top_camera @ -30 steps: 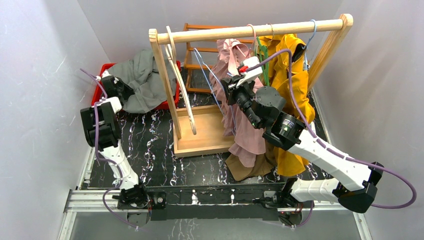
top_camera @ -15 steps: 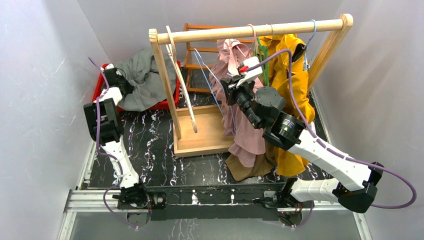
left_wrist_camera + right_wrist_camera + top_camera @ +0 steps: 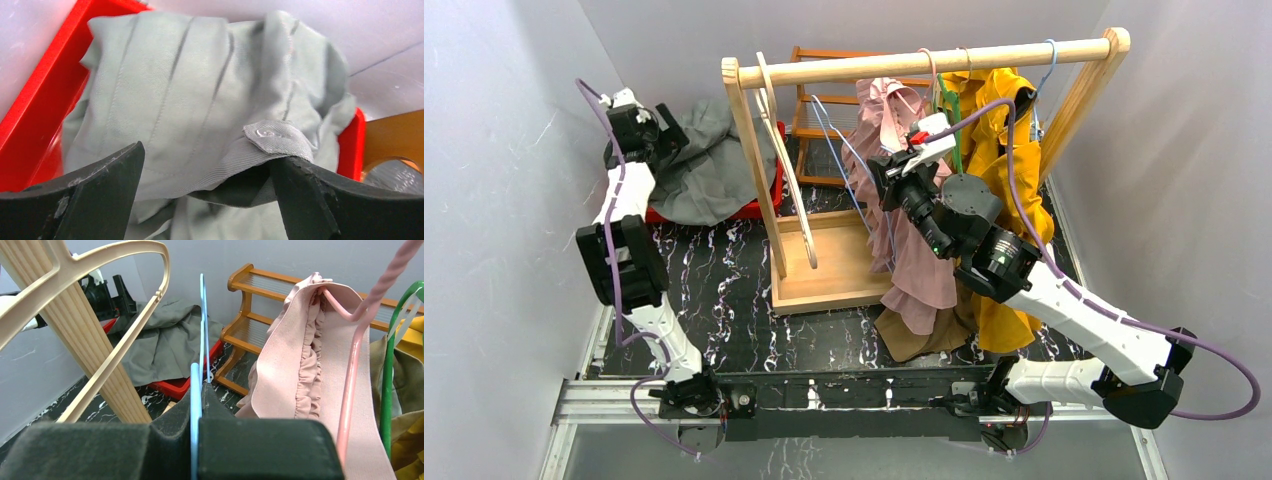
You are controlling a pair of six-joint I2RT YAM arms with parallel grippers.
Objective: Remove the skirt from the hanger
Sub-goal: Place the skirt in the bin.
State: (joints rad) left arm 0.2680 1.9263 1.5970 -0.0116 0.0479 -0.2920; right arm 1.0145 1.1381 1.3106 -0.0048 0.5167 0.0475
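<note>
Since a second ago, my left arm is swinging up and toward the back wall, and its left gripper (image 3: pixel 662 132) is now hanging above the far left corner of the red bin (image 3: pixel 736 212). My right arm is moving only a tiny bit. On the left wrist camera I am seeing the left gripper (image 3: pixel 206 155) spread wide with nothing in it, looking down at the grey skirt (image 3: pixel 200 100). A little button tab on the skirt is sitting right by the right finger, but I cannot tell if it is touching. The grey skirt (image 3: pixel 714 160) is lying all bunched up in the red bin, spilling over its edge, and it is off any hanger. My right gripper (image 3: pixel 886 172) is squeezing tight on the thin blue hanger (image 3: pixel 202 330), which is bare and off the wooden rail (image 3: pixel 924 62). A pink dress (image 3: pixel 914 260) and a yellow coat (image 3: pixel 1009 170) are hanging just beside it.
</note>
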